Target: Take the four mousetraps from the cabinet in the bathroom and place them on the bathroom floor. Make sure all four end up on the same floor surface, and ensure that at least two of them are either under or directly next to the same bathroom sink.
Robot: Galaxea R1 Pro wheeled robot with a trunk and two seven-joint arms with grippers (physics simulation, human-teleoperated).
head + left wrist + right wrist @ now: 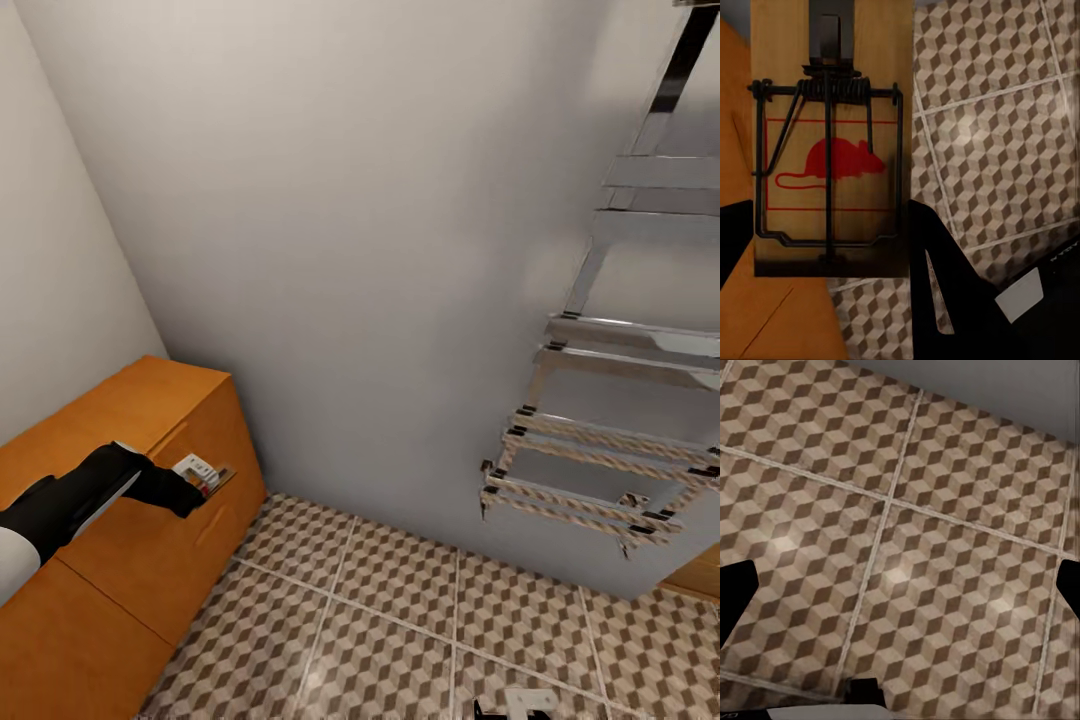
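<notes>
My left arm reaches in from eight o'clock in the head view, stretched low across the top of the cabinet point(120, 420), black wrist angled toward its front edge. My left gripper point(196, 484) is clenched on a mousetrap point(203, 474), which sticks out past the cabinet's edge above the bathroom floor point(400, 590). Through my left wrist camera the mousetrap point(829, 150) lies flat between my dark fingers point(945, 300), red mouse print and wire spring facing the lens, orange wood on one side and tiles on the other. My right gripper point(900, 585) hangs over bare tiles, its fingertips set wide apart, released. A chrome towel rack point(610, 440) hangs at three o'clock.
</notes>
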